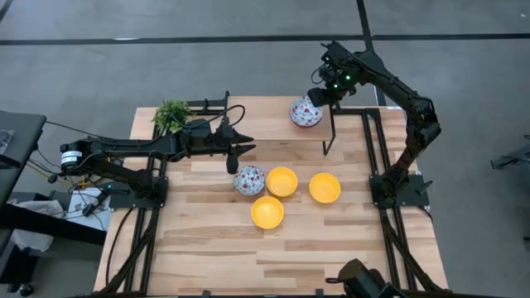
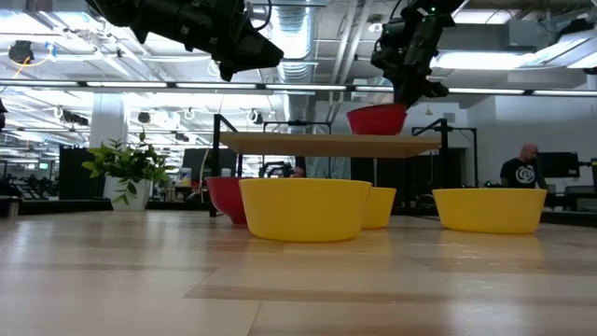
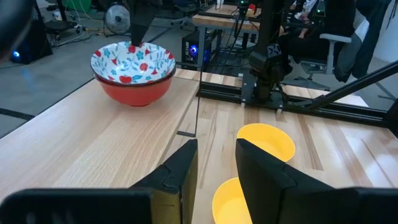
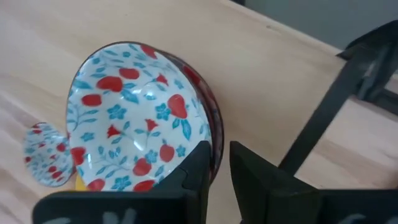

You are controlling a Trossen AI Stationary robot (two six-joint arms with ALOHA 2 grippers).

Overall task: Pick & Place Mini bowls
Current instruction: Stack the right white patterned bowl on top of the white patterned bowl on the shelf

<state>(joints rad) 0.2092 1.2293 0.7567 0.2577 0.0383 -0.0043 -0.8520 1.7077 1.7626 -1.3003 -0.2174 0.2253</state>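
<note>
Your pale plank table (image 1: 215,248) sits on grey floor, with a potted plant (image 1: 171,114) at its far left corner. From left, your left gripper (image 1: 234,159) hovers empty, fingers slightly parted, above a floral bowl (image 1: 248,180) beside three yellow bowls (image 1: 281,181). Your right gripper (image 1: 319,98) pinches the rim of stacked floral bowls (image 1: 305,112) on the raised shelf (image 1: 273,124).

Overhead, table-level, two wrist cameras.
</note>
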